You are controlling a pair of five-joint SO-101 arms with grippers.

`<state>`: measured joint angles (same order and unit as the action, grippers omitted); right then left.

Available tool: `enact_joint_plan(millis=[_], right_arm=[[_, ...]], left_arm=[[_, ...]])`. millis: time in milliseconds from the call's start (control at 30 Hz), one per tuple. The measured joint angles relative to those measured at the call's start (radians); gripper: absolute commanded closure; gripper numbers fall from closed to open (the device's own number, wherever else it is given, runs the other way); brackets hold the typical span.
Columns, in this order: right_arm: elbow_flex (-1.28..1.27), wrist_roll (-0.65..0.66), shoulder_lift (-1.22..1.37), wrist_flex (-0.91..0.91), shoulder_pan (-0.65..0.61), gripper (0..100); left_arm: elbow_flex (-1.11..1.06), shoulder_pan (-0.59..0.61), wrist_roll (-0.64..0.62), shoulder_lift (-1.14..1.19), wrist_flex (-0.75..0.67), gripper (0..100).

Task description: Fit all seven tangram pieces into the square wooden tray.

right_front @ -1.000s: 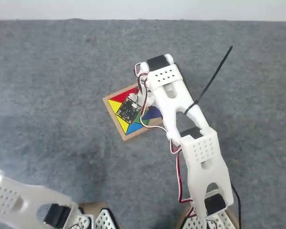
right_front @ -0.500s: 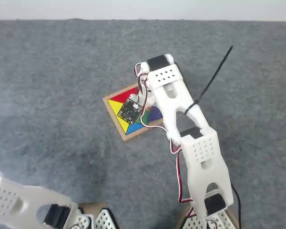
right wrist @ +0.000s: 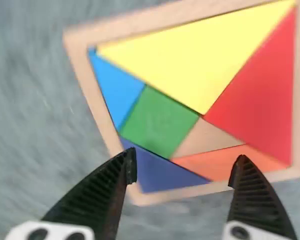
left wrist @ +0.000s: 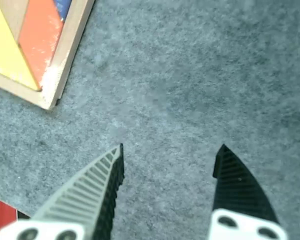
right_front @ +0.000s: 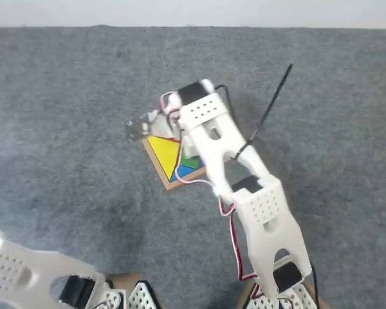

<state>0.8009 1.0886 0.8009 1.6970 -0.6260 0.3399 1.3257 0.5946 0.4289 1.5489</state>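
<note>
The square wooden tray lies mid-table, partly under my right arm. In the right wrist view the tray holds a yellow triangle, a red triangle, a blue triangle, a green square, a dark blue piece and an orange piece. Between them is a tan triangular patch; piece or bare wood, I cannot tell. My right gripper hangs open above the tray's edge, holding nothing. My left gripper is open over bare carpet, beside a tray corner.
Grey carpet covers the table on all sides of the tray. My left arm sits at the near left corner. A black cable tie sticks up from the right arm. A red patch shows at the left wrist view's edge.
My right arm has swung left and a little farther back over the tray. Its wrist now sits past the tray's far left corner, uncovering more of the yellow triangle. The left arm has not moved.
</note>
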Motion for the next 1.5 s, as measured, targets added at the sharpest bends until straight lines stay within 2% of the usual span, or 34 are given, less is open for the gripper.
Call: enact_joint_plan(millis=[133,233,333,500,700,767,900,1067,1133,1267,1400,1500], right_arm=[[0.101,-0.255,-0.015,0.057,-0.012,99.8],[0.176,-0.428,-0.104,0.057,-0.006,94.3],[0.187,-0.589,-0.238,0.057,0.018,99.8],[-0.005,-0.766,-0.532,0.057,0.103,99.1],[-0.554,-0.809,-0.936,0.043,0.218,99.1],[-0.790,-0.812,-1.065,-0.035,0.255,99.1],[-1.295,-0.812,-1.318,-0.313,0.334,99.0],[-1.835,-0.812,-1.599,-0.583,0.388,98.9],[-1.944,-0.812,-1.700,-0.611,0.439,98.9],[-2.076,-0.813,-1.878,-0.626,0.516,98.9],[-2.196,-0.813,-2.030,-0.632,0.571,98.9],[-2.285,-0.813,-2.159,-0.635,0.600,98.9]], left_arm=[[0.104,-0.064,0.000,-0.002,0.124,72],[0.180,-0.137,-0.025,-0.025,0.163,72],[0.187,-0.201,-0.083,-0.114,0.167,76],[0.015,-0.322,-0.123,-0.420,0.169,79],[-0.436,-0.483,-0.127,-0.907,0.153,79],[-0.621,-0.532,-0.130,-1.062,0.100,79],[-1.039,-0.618,-0.130,-1.318,-0.068,79],[-1.522,-0.637,-0.130,-1.587,-0.344,79],[-1.671,-0.643,-0.130,-1.686,-0.405,79],[-1.863,-0.641,-0.130,-1.889,-0.431,79],[-2.004,-0.643,-0.130,-2.088,-0.433,79],[-2.021,-0.644,-0.130,-2.223,-0.391,79]])
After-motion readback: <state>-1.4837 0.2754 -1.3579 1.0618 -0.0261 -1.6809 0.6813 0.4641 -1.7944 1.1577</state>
